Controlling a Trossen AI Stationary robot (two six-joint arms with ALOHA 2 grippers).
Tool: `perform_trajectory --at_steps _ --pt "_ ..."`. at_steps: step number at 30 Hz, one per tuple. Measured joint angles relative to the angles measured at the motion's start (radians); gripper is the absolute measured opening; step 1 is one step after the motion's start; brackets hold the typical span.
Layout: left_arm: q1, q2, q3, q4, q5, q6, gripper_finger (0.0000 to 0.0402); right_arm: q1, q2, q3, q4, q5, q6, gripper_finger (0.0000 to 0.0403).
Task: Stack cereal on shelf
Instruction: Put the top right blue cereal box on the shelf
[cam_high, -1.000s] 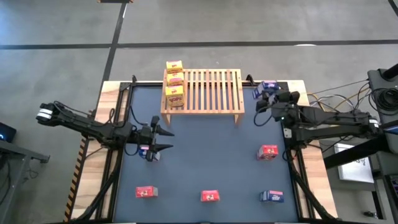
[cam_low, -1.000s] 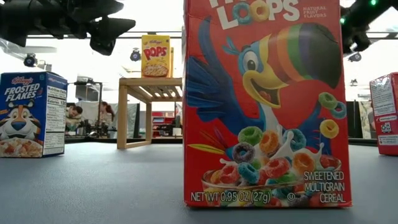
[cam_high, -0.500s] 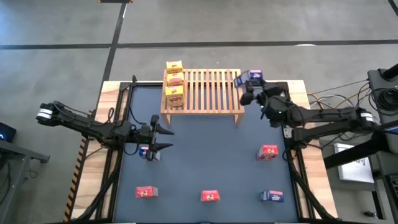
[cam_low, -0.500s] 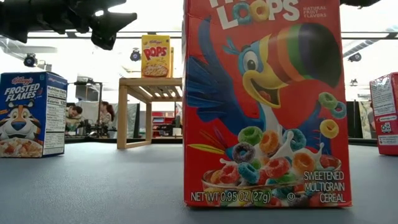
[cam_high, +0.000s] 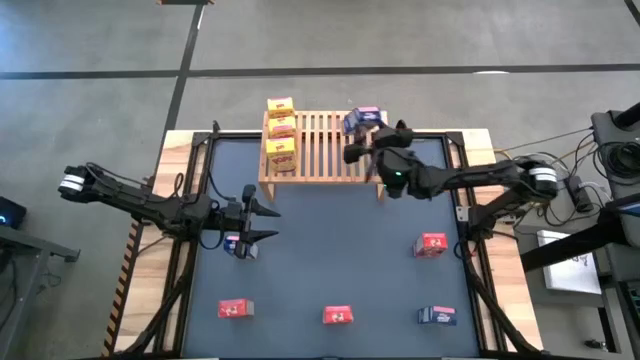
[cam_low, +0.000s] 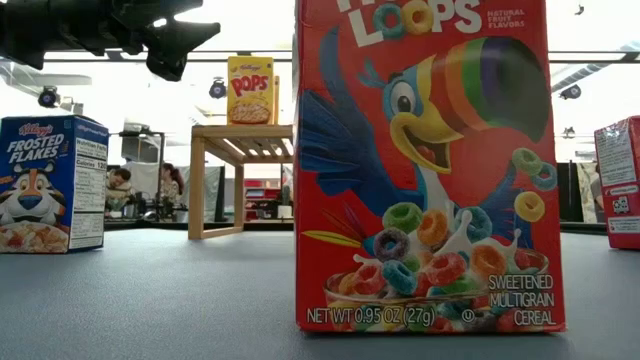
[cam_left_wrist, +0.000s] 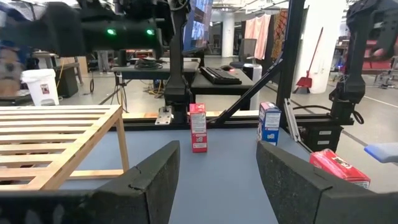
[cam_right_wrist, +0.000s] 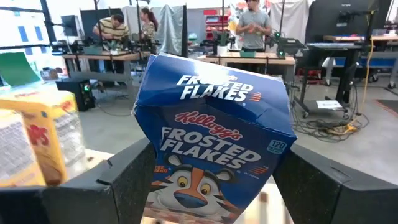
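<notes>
Over the far end of the table, the high view shows the right gripper (cam_high: 368, 135) carrying a blue cereal box (cam_high: 362, 119) above the back right part of the wooden shelf (cam_high: 330, 160). Three yellow boxes (cam_high: 281, 135) already sit in a row down the shelf's left end, toward nine o'clock from the carried box. The left gripper (cam_high: 262, 221) waits raised at the table's left, its fingers spread, with a second blue box (cam_high: 236, 244) just beside it at about seven o'clock. Three red boxes (cam_high: 338, 316) and one more blue box (cam_high: 437, 316) stand apart on the tabletop.

At table height, the low view is filled by a red box (cam_low: 425, 165); a blue box (cam_low: 50, 183) stands at nine o'clock, and one yellow box (cam_low: 250, 90) shows on the shelf behind. The right gripper does not show here.

From the left wrist, the left fingers (cam_left_wrist: 152, 180) stand apart with nothing between them.

From the right wrist, the right fingers (cam_right_wrist: 124, 180) are clamped on the blue box (cam_right_wrist: 214, 140), which sits visibly tilted in the grip, with a yellow box (cam_right_wrist: 37, 143) near it.

The tilt is the main risk, in my judgement: set down crooked, the box could land on an edge or catch a gap between slats and topple. Swinging too far toward nine o'clock could knock the yellow row, and letting go too near the back edge could drop the box off the shelf.
</notes>
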Motion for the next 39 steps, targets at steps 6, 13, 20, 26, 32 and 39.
perform_trajectory --at_steps 6,13,20,26,32,39 --pt "0.0 0.0 0.0 -0.012 0.001 -0.012 0.0197 0.0 0.169 0.208 -0.022 0.033 -0.146 0.0288" --pt "0.0 0.0 0.0 -0.023 0.01 -0.018 0.0197 -0.025 0.318 0.367 -0.144 0.055 -0.06 0.029" --pt "0.0 0.0 0.0 -0.026 0.013 -0.031 0.0197 -0.054 0.426 0.458 -0.194 0.049 -0.011 0.029" --pt "0.0 0.0 0.0 -0.042 0.012 -0.031 0.0197 -0.057 0.462 0.516 -0.276 0.044 0.028 0.0292" --pt "0.0 0.0 0.0 -0.044 0.012 -0.031 0.0197 -0.063 0.461 0.535 -0.379 0.038 0.125 0.0292" --pt "0.0 0.0 0.0 -0.044 0.012 -0.031 0.0197 -0.067 0.454 0.535 -0.404 0.007 0.163 0.0293"
